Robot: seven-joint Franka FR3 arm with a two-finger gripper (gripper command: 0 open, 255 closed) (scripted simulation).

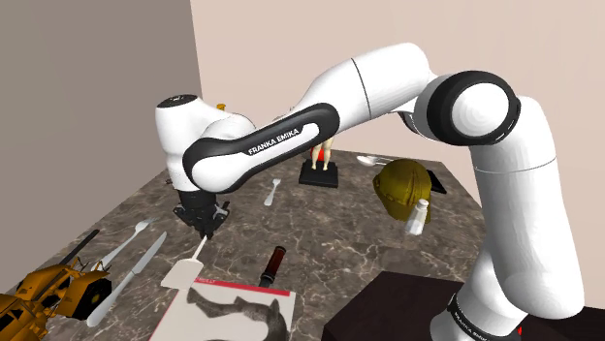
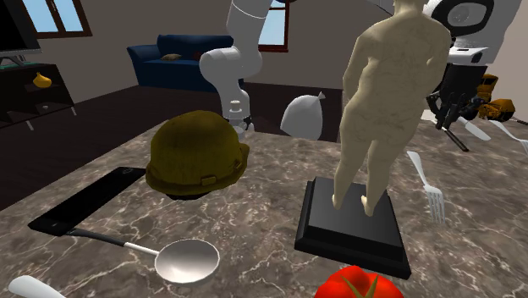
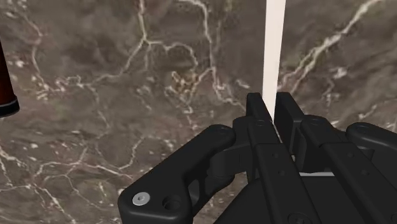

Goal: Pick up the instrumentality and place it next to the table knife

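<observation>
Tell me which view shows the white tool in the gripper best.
The shoulder view: the white tool shows whole, thin handle up in the gripper, broad blade below, over the marble table. The wrist view gives its handle clasped between the fingers. The second exterior view is too distant to tell.

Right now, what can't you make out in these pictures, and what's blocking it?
- Wrist view: the white spatula, clasped in the gripper, runs off the picture's edge, so its blade is cut off.
- Shoulder view: the statue is hidden above the legs by the white arm.
- Shoulder view: the yellow toy bulldozer is cut by the picture's lower left corner.
- Second exterior view: the tomato is cut by the bottom edge.
</observation>
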